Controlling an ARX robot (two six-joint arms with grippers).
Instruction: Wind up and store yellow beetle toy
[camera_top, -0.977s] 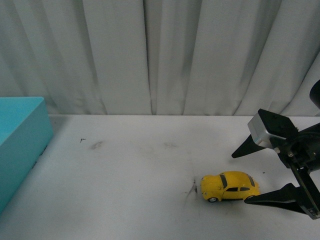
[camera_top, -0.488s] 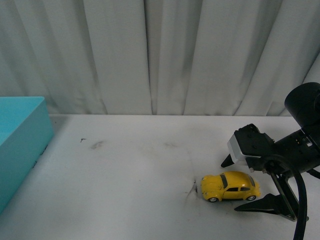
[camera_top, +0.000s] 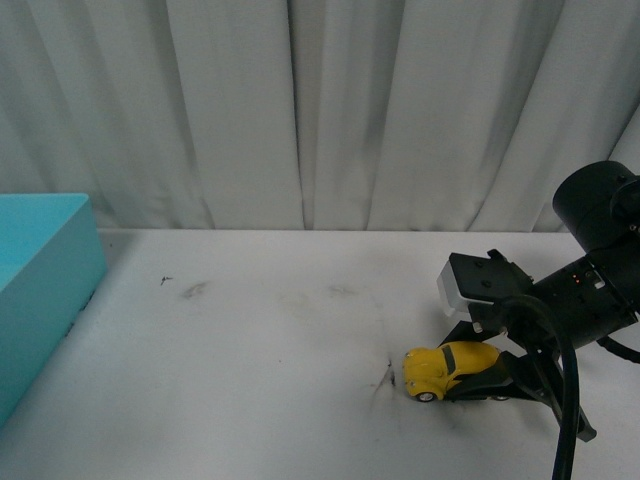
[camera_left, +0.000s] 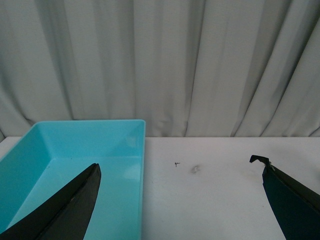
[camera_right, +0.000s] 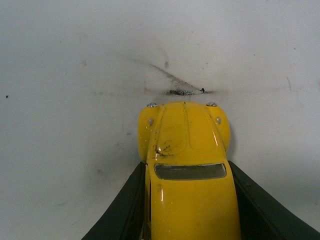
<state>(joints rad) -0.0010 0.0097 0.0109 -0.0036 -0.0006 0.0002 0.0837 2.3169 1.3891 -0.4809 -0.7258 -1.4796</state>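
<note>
The yellow beetle toy (camera_top: 438, 367) stands on the white table at the right, its nose pointing left. My right gripper (camera_top: 472, 372) is shut on it, one black finger along each side of the body. Seen from the right wrist, the toy (camera_right: 186, 170) fills the lower middle, bonnet and windscreen showing, with dark fingers (camera_right: 120, 210) pressed against both flanks. My left gripper (camera_left: 180, 190) is open and holds nothing; its fingertips frame the table and the edge of the teal bin (camera_left: 142, 150).
A teal bin (camera_top: 45, 270) sits at the table's left edge. Grey curtains hang behind the table. Dark scuff marks (camera_top: 385, 378) lie on the table just in front of the toy's nose, and smaller smudges (camera_top: 193, 290) further left.
My right gripper moved left over the toy and its fingers went from wide open to shut on the car's sides. The toy has stayed almost in place.
</note>
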